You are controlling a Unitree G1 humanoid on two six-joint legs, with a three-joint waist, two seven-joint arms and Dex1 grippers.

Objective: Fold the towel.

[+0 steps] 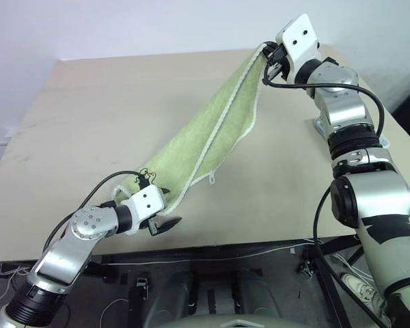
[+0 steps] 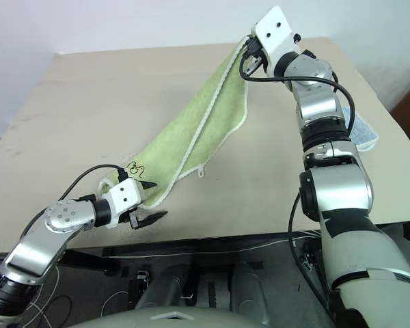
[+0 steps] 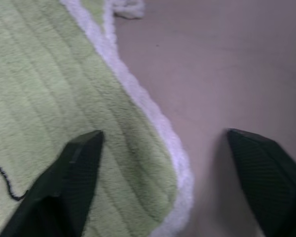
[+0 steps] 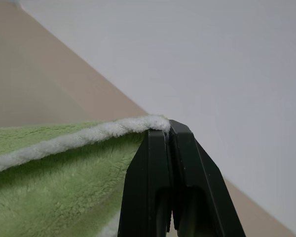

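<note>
The towel (image 1: 219, 130) hangs in a long green slope over the table (image 1: 89, 102), its high end at the far right, its low end resting at the near left edge. We judge it is held this way to stretch the cloth flat before a fold. Our right gripper (image 1: 268, 56) is clenched on the top corner, white edging pinched between its fingers. Our left gripper (image 3: 163, 163) stands released, one finger over the cloth, the other over bare table, straddling the near corner, likely lining up a grasp. A small dark embroidered mark (image 2: 138, 169) sits there; we cannot read it as writing.
</note>
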